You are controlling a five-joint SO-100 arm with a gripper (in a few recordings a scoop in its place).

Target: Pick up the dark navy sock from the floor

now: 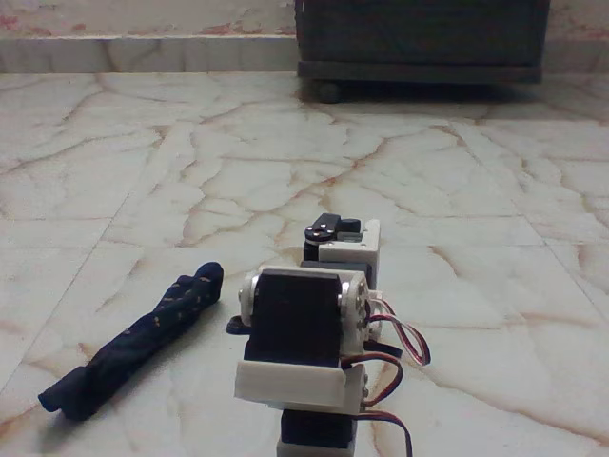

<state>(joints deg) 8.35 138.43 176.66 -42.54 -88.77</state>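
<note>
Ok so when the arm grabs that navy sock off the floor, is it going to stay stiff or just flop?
The dark navy sock lies limp and creased along its length, so it will probably droop from whatever point is pinched. It looks like thin fabric, so likely light. On the glossy floor it may slide if nudged sideways rather than gripped.

Dark navy sock lies on floor beside arm.

Claw partly hidden behind the arm — dark cabinet cut off above

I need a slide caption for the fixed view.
Dark navy sock lying on the marble floor beside the folded arm.
</note>
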